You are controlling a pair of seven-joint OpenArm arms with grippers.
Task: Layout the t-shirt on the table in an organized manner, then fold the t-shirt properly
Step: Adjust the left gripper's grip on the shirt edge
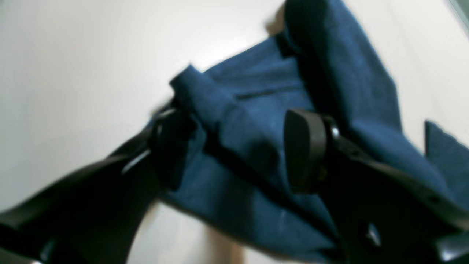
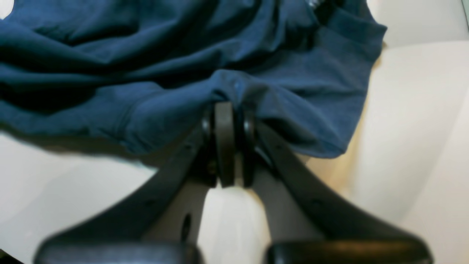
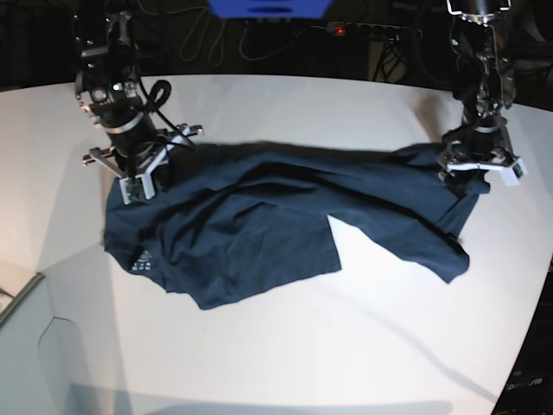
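Note:
The dark navy t-shirt (image 3: 259,216) lies crumpled across the white table (image 3: 285,346), stretched between the two arms, with its small white label mark (image 3: 142,259) at the left end. My right gripper (image 3: 138,186) stands at that left end. In the right wrist view it (image 2: 229,110) is shut on a pinched fold of the t-shirt (image 2: 183,73). My left gripper (image 3: 473,173) stands at the shirt's right end. In the left wrist view its fingers (image 1: 304,150) stand apart with a ridge of the t-shirt (image 1: 238,121) running between them.
Dark cables and a power strip with a red light (image 3: 341,30) lie beyond the table's curved far edge, beside a blue object (image 3: 268,9). The table's edge drops away at the lower left (image 3: 26,294) and at the right (image 3: 531,346).

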